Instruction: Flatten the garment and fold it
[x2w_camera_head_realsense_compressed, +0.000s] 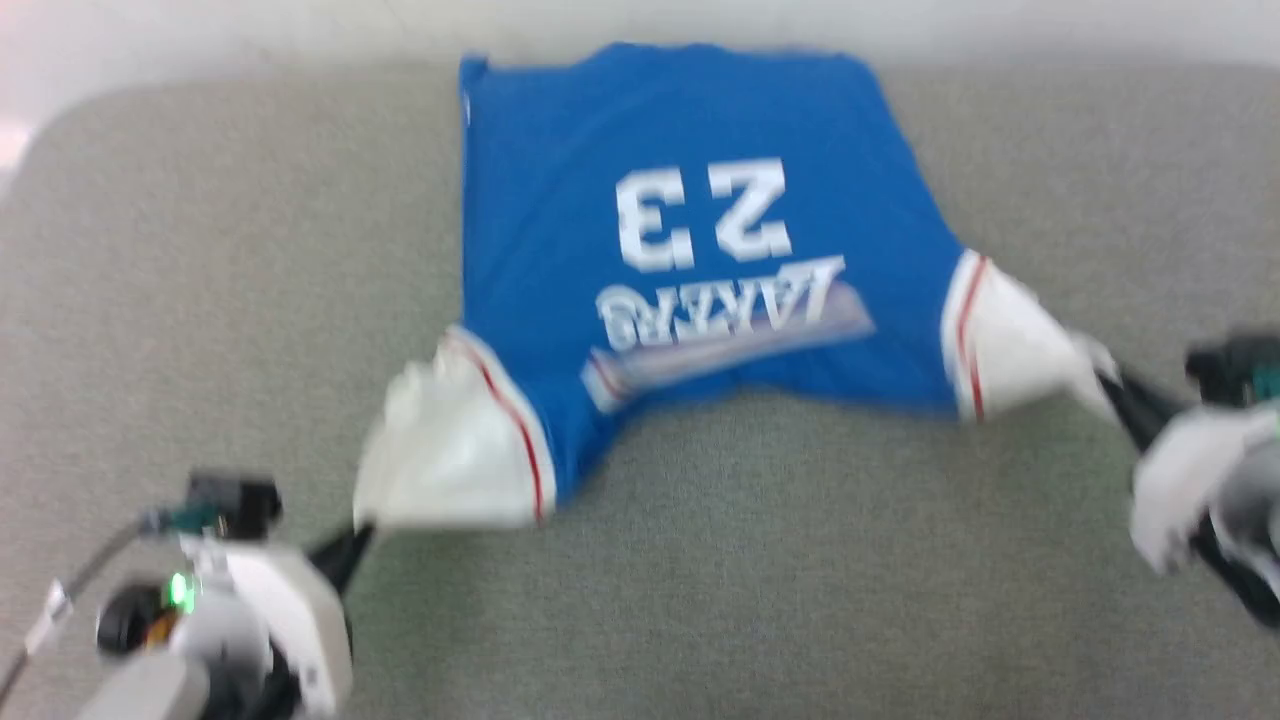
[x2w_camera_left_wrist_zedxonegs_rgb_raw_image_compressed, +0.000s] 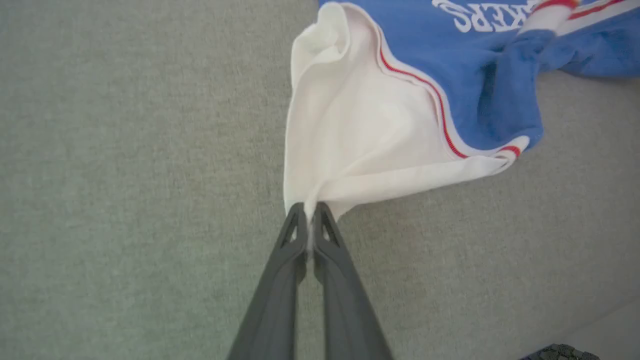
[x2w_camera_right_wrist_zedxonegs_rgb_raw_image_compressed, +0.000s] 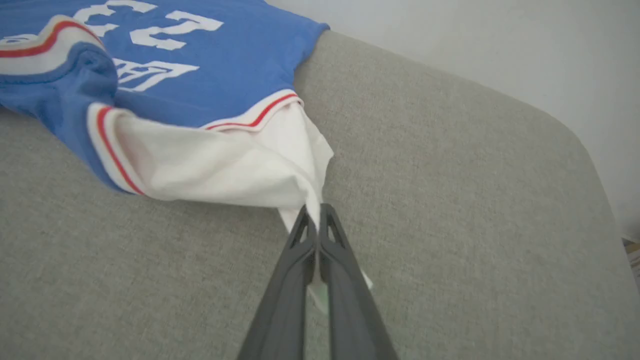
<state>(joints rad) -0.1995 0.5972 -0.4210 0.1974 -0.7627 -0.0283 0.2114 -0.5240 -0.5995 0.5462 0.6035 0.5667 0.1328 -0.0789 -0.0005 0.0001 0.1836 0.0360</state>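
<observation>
The shirt (x2w_camera_head_realsense_compressed: 700, 130) reads bright blue across the body, with white block lettering and a white 23. I note both sleeves (x2w_camera_head_realsense_compressed: 450, 450) as plain white, each joined to the blue by a white band with a thin red stripe. The collar trim (x2w_camera_right_wrist_zedxonegs_rgb_raw_image_compressed: 40, 45) has the same red-and-white striping, edged in blue. The surface (x2w_camera_head_realsense_compressed: 200, 300) is muted grey-green, a fine heathered weave with no print.

Left end effector (x2w_camera_left_wrist_zedxonegs_rgb_raw_image_compressed: 310, 209): fingers (x2w_camera_left_wrist_zedxonegs_rgb_raw_image_compressed: 280, 280) matte dark charcoal. Right end effector (x2w_camera_right_wrist_zedxonegs_rgb_raw_image_compressed: 316, 210): same charcoal.

In the head view I see a white wrist shell (x2w_camera_head_realsense_compressed: 280, 610) on the left arm with a small green light (x2w_camera_head_realsense_compressed: 180, 590). The wall (x2w_camera_right_wrist_zedxonegs_rgb_raw_image_compressed: 500, 40) beyond is off-white.
</observation>
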